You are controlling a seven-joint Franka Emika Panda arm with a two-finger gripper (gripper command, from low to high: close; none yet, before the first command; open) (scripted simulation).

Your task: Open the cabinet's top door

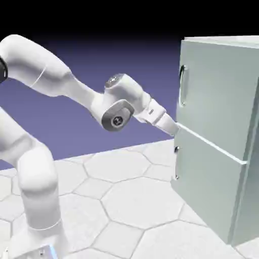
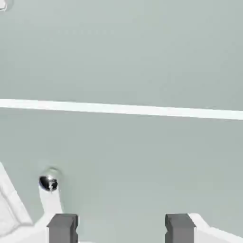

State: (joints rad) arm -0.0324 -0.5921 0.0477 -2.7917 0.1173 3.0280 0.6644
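Note:
The pale grey-green cabinet (image 1: 217, 167) stands at the exterior view's right. Its top door (image 1: 217, 86) carries a curved silver bar handle (image 1: 182, 86) near its left edge. My gripper (image 1: 175, 130) is close to the cabinet front at the seam between the two doors, below the handle and not touching it. In the hand view the top door (image 2: 121, 52) fills the upper half above a pale seam (image 2: 121, 109). My gripper (image 2: 121, 229) stands open there, with nothing between its grey fingertips (image 2: 62, 228).
The lower door (image 1: 202, 177) has a silver bar handle near its left edge; one shiny end of it sits just above my left fingertip in the hand view. The hexagon-tiled floor (image 1: 126, 202) spreads under the arm.

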